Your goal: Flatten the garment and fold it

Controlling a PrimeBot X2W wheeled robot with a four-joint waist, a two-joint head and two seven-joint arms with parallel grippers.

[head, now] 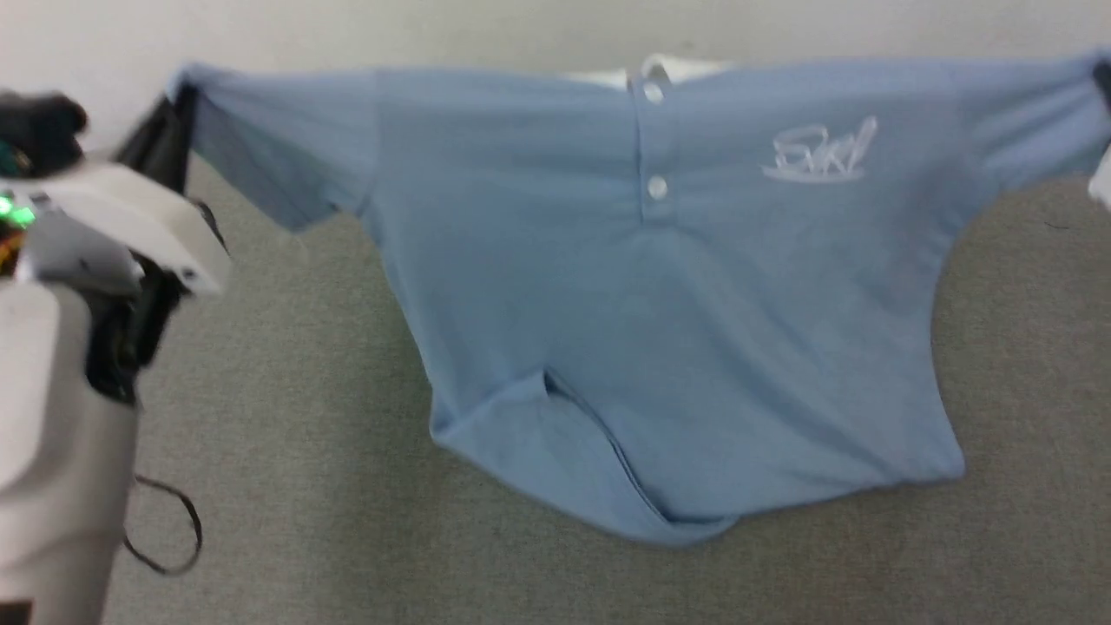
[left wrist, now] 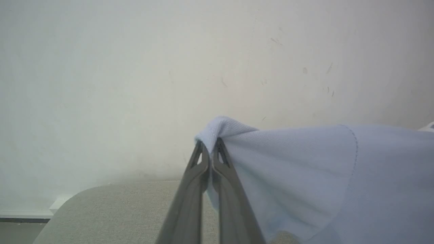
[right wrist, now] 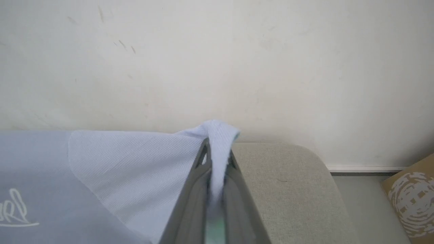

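Nearest the head camera, lower left: the pale grey-white forearm [head: 48, 451] of the left arm, motion-blurred, with a thin black cable loop [head: 169, 529] hanging beside it. Next out, the left gripper [left wrist: 210, 144]: its two long dark fingers are pressed together, pinching the hemmed end of one sleeve of the light blue short-sleeved polo shirt [head: 660, 304], and the fabric bunches over the fingertips. Right gripper [right wrist: 217, 144]: fingers likewise clamped tight, with a band of the other sleeve's edge running down between them. The shirt is stretched wide between the two grips, sleeves out level, front towards the head camera. The white collar [head: 673, 69] is at the top, two white buttons [head: 657, 187] sit on the placket, and a white cursive script logo [head: 820, 152] is on the chest on the right gripper's side. The upper part is lifted. The lower hem sags down to the grey-beige fabric-covered tabletop [head: 304, 486], with the hem doubled into a loose flap on the left gripper's side. How much of the hem actually rests on the top cannot be told. The tabletop's far corners are rounded in both wrist views. Behind it stands an off-white scuffed wall [left wrist: 135, 67], with a white skirting board [right wrist: 366, 168] at its foot. At the far right of the right wrist view, a brown cardboard box with a white print [right wrist: 410, 200] sits on the floor beyond the table's corner.
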